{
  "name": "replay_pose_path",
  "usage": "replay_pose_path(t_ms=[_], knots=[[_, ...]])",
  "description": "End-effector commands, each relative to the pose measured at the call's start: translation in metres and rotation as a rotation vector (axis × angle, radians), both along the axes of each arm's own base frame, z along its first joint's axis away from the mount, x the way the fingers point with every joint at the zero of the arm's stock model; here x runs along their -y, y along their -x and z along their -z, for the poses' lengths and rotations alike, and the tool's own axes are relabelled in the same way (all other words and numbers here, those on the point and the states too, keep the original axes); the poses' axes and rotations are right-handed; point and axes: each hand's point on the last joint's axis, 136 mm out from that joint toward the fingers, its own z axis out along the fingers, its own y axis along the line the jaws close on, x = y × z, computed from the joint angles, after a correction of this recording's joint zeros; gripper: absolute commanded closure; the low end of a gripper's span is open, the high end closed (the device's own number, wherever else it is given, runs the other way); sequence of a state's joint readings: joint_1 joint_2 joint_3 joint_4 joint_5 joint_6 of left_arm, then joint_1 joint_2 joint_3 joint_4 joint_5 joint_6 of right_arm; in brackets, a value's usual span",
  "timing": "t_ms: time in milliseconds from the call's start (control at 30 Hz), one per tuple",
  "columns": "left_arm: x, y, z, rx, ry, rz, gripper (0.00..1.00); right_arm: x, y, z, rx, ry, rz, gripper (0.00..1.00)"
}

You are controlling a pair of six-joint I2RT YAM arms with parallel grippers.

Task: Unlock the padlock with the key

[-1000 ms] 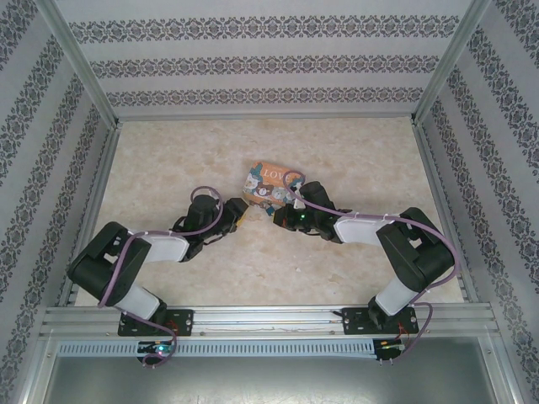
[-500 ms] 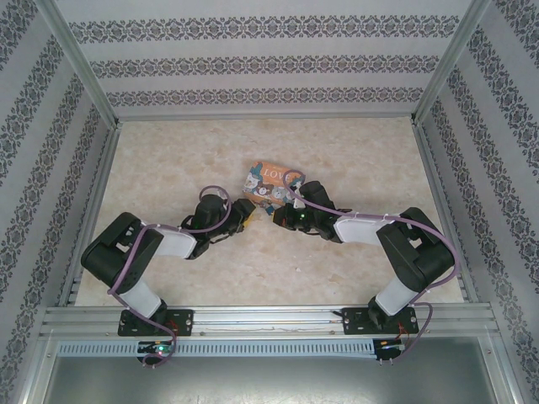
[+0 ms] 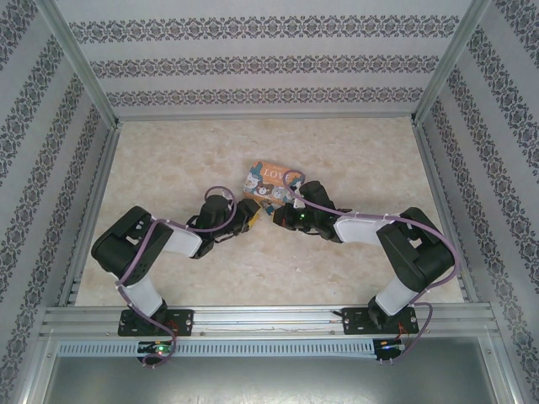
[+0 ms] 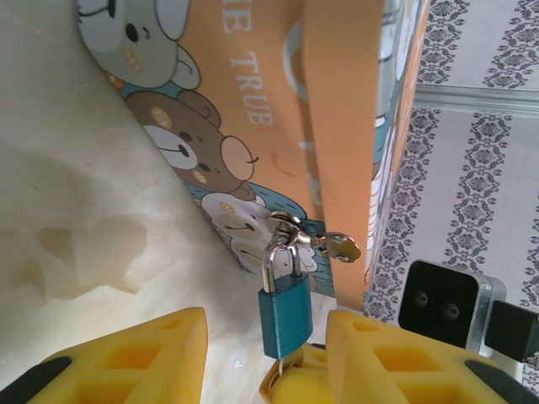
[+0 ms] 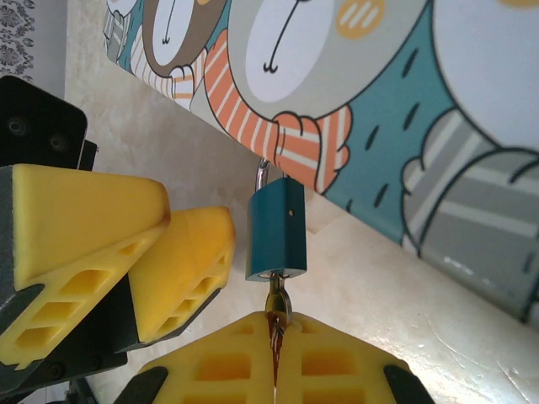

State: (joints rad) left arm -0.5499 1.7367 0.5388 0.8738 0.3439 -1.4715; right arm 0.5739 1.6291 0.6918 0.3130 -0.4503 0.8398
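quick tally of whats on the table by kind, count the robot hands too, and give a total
padlock: 1
key: 1
cartoon box: 1
robot hands: 2, the left hand and the right hand
total: 5

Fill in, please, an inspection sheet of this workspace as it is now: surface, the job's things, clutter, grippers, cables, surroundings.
Surface: beige marbled table, no spills seen.
Job's things: teal padlock hangs by its shackle from the hasp of the cartoon box, and the shackle looks shut. The key sits at the padlock's underside.
Clutter: nothing seen.
Grippers: left gripper open, both fingers still short of the padlock. Right gripper shut on the key.
Cables: purple cables loop along both arms.
Surroundings: patterned walls, aluminium frame.
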Motion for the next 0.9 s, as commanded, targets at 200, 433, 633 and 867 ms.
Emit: replay_pose_path(t_ms=[200,433,633,867], knots=[[0.022,-0.01,-0.015,0.047,0.1,0.019,0.6,-0.011,-0.01,-0.027,0.062,-0.05,-0.01,1.0],[0.029,-0.013,-0.013,0.045,0.13,0.024,0.62,-0.013,-0.011,-0.029,0.059,-0.057,-0.014,1.0],[0.032,-0.013,-0.009,0.038,0.142,0.025,0.64,-0.015,-0.012,-0.03,0.055,-0.062,-0.016,1.0],[0.034,-0.016,-0.009,0.039,0.153,0.026,0.7,-0.016,-0.011,-0.029,0.049,-0.063,-0.014,1.0]])
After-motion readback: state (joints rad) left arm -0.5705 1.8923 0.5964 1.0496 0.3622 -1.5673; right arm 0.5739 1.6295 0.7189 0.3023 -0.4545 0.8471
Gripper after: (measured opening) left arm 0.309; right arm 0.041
